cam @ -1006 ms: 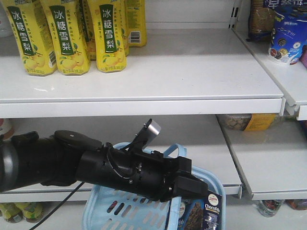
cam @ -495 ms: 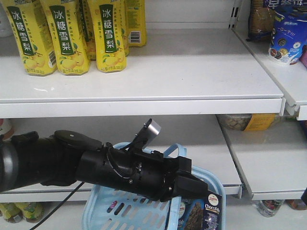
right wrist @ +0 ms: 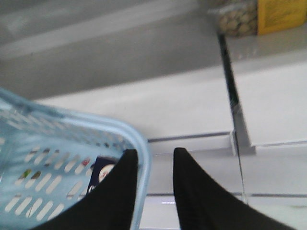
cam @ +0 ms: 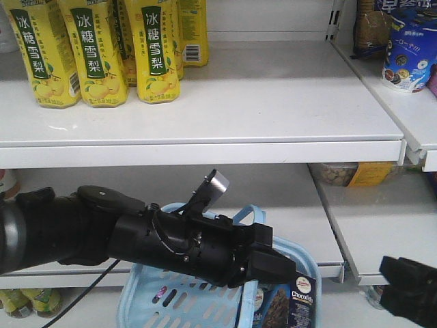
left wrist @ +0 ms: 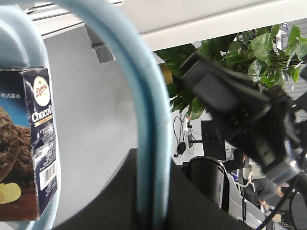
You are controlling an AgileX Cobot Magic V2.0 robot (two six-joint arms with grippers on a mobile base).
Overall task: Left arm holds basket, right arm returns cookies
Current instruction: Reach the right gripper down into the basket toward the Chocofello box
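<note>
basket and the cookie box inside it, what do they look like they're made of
The light blue slotted basket looks like moulded plastic, smooth with a slight sheen: even colour, regular slots, rounded rim. The dark navy rectangular cookie carton looks like printed cardboard, probably lightly glossy: sharp folded edges, flat printed panels, a barcode.

Light blue slotted basket (cam: 133,290), navy cookies (cam: 290,309), yellow bottles (cam: 158,55)
</note>
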